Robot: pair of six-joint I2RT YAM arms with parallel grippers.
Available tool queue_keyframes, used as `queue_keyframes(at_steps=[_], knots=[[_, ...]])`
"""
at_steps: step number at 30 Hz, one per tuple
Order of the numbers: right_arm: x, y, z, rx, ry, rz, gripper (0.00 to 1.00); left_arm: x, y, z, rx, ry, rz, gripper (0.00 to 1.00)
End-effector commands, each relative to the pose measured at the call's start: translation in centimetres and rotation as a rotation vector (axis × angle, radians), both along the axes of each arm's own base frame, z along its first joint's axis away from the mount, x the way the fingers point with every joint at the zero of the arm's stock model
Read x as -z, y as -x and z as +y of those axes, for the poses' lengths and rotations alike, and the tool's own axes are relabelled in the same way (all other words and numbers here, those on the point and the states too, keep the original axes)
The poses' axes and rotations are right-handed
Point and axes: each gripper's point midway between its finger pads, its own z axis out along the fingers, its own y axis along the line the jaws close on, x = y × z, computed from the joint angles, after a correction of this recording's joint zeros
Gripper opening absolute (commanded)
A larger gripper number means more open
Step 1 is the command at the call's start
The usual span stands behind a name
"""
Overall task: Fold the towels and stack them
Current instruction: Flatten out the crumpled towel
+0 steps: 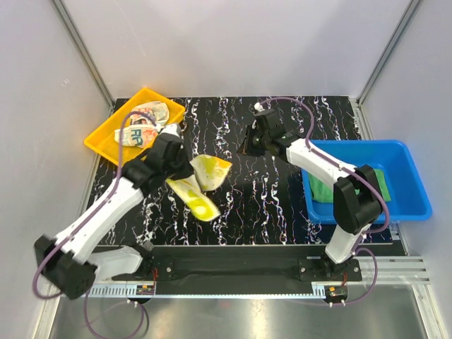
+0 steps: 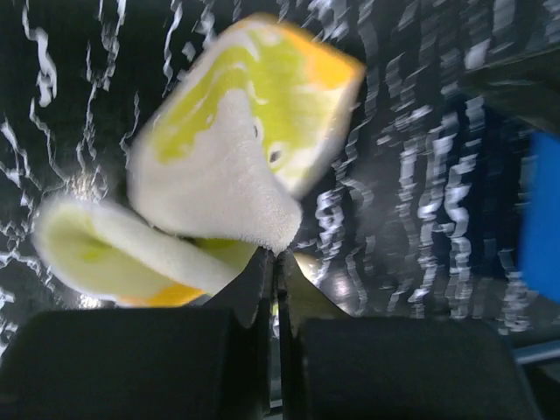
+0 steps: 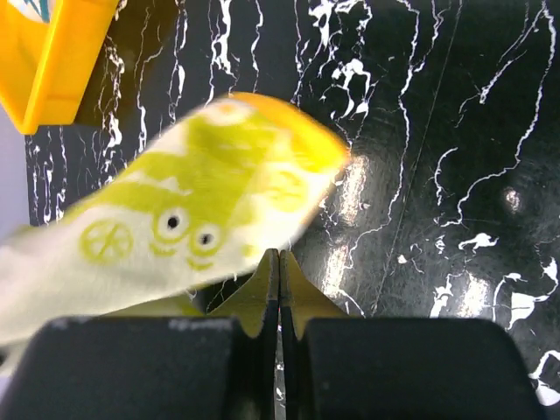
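- we see the job at an early stage: no towel lies folded and no stack exists anywhere on the black marbled table point(image 1: 282, 198).
- the left gripper point(image 1: 182, 168) is pinched tight on an edge of the yellow towel point(image 1: 205, 185). it holds the towel over the table's left-centre, where the cloth hangs in a loose twist, not yet a fold.
- in the left wrist view the fingertips point(image 2: 254, 284) meet at the cloth's pale fuzzy underside. the lime-and-orange printed face curls away above them, blurred.
- the right gripper point(image 1: 252, 145) hovers farther back and to the right, apart from the cloth. its jaws are pressed together with nothing between them.
- the printed towel point(image 1: 146, 121), white with teal letters and red-orange marks, lies crumpled in the yellow tray point(image 1: 104, 140) at far left.
- the green towel point(image 1: 321, 189) sits in the blue bin point(image 1: 413, 191) at right, partly hidden by the right arm, so we cannot tell whether it is folded.
- we judge that the yellow fold and the printed towel are left to do, then the stack.
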Motion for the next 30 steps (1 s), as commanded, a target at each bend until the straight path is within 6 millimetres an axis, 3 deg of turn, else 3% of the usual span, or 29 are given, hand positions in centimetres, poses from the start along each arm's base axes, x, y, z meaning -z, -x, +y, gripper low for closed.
queue_keyframes(at_steps=[1, 2, 3, 5, 6, 8, 10, 11, 12, 14, 15, 17, 18, 19, 21, 23, 26, 28, 30], knots=[[-1.3, 0.2, -0.5, 0.06, 0.003, -0.004, 0.0, 1.1, 2.6, 0.4, 0.023, 0.037, 0.038, 0.0], [0.0, 0.5, -1.6, 0.085, 0.057, 0.022, 0.0, 1.3, 3.2, -1.3, 0.077, 0.123, 0.041, 0.0], [1.2, 0.9, -2.2, 0.089, 0.096, 0.049, 0.0, 4.1, 4.2, -1.3, 0.059, 0.127, 0.104, 0.0], [3.5, 2.0, -3.7, 0.099, 0.164, 0.088, 0.0, 5.8, 5.7, -3.2, 0.12, 0.191, 0.153, 0.0], [3.5, 2.1, -3.7, 0.094, 0.155, 0.071, 0.0, 7.9, 6.9, -3.1, 0.114, 0.188, 0.21, 0.0], [4.5, 2.8, -3.5, 0.063, 0.137, 0.079, 0.0, 9.8, 8.1, -3.0, 0.114, 0.159, 0.266, 0.0], [5.0, 2.6, -3.2, 0.042, 0.149, 0.087, 0.07, 11.2, 8.9, -1.9, 0.073, 0.118, 0.3, 0.02], [5.1, 2.4, -2.9, 0.034, 0.145, 0.089, 0.11, 11.2, 9.1, -0.9, 0.04, 0.085, 0.297, 0.13], [5.8, 2.1, -2.3, 0.021, 0.137, 0.099, 0.15, 10.4, 8.7, -0.7, 0.021, 0.086, 0.274, 0.22], [5.0, 1.3, -0.1, -0.024, 0.078, 0.076, 0.19, 8.6, 7.9, 0.4, -0.024, 0.059, 0.224, 0.54], [6.1, 1.0, 0.5, -0.032, 0.081, 0.09, 0.21, 6.2, 6.7, 0.3, -0.029, 0.068, 0.167, 0.6], [5.8, -0.1, 1.8, -0.004, 0.075, 0.092, 0.36, 4.4, 4.8, 1.9, -0.077, 0.036, 0.128, 0.64], [7.2, -0.4, 2.0, 0.02, 0.097, 0.128, 0.39, 2.3, 3.4, 2.2, -0.075, 0.033, 0.078, 0.65], [6.6, -1.3, 2.6, 0.061, 0.077, 0.136, 0.45, 2.0, 2.5, 3.0, -0.099, 0.015, 0.081, 0.66], [7.7, -1.5, 3.3, 0.096, 0.104, 0.161, 0.5, 0.3, -0.2, 5.3, -0.171, 0.016, 0.042, 0.66], [8.7, -1.0, 3.7, 0.151, 0.106, 0.211, 0.5, 0.6, -2.3, 7.7, -0.25, 0.013, 0.045, 0.66], [8.9, -0.4, 4.8, 0.202, 0.058, 0.253, 0.51, 2.0, -4.7, 9.4, -0.313, 0.084, 0.07, 0.66], [8.8, 0.2, 5.3, 0.214, 0.064, 0.257, 0.51, 3.7, -6.3, 9.1, -0.306, 0.153, 0.087, 0.66], [9.1, 0.8, 5.7, 0.221, 0.099, 0.241, 0.5, 5.3, -6.2, 8.9, -0.312, 0.242, 0.147, 0.66]])
